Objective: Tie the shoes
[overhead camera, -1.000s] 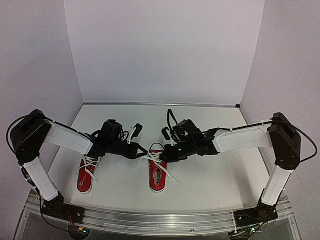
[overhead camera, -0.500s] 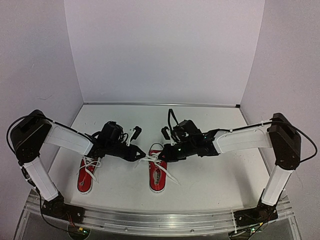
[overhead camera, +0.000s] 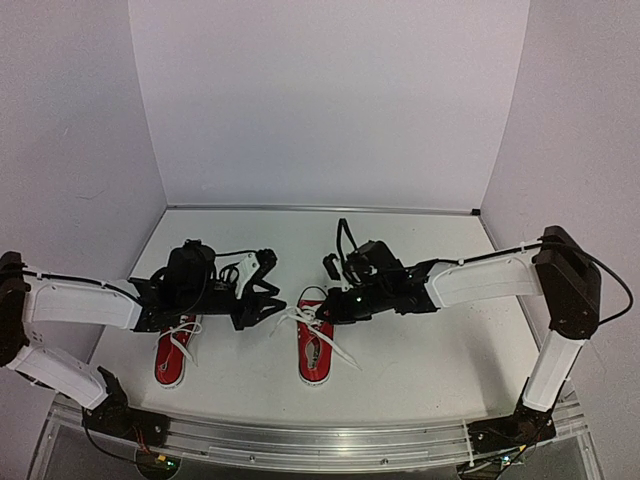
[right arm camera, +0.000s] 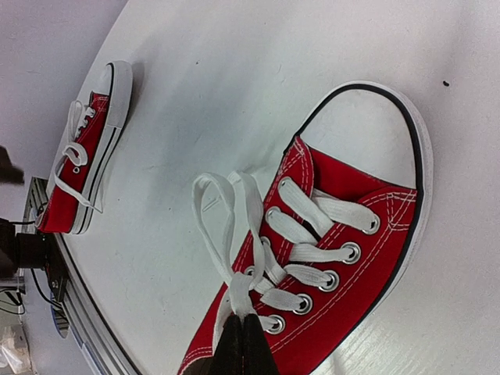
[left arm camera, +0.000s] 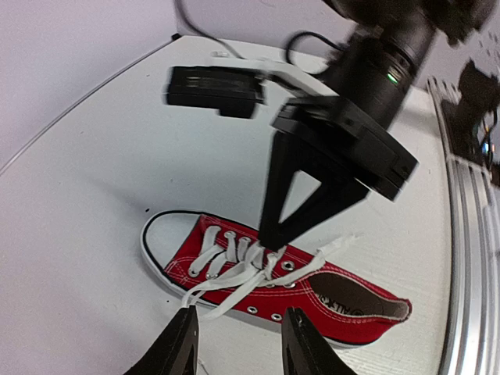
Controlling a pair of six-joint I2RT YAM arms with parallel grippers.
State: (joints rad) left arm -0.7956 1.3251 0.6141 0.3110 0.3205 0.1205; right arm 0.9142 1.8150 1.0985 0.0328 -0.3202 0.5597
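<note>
Two red shoes with white laces lie on the white table. My right gripper (overhead camera: 326,307) is shut on the white lace (right arm camera: 248,275) of the right shoe (overhead camera: 314,352), pinching it just above the upper eyelets (right arm camera: 242,332). A lace loop (right arm camera: 226,207) trails off this shoe's side onto the table. My left gripper (left arm camera: 238,344) is open, a little to the left of this shoe (left arm camera: 312,293), with nothing between its fingers. In the top view it (overhead camera: 272,300) hangs between the two shoes. The left shoe (overhead camera: 172,352) lies under my left arm, laces loose.
An aluminium rail (overhead camera: 300,440) runs along the table's near edge. White walls close the back (overhead camera: 320,100) and both sides. The left shoe (right arm camera: 84,148) lies near the rail in the right wrist view.
My left gripper has opened, let go of the lace and drawn back to the left with its arm. My right gripper has stayed shut on the lace in place.
</note>
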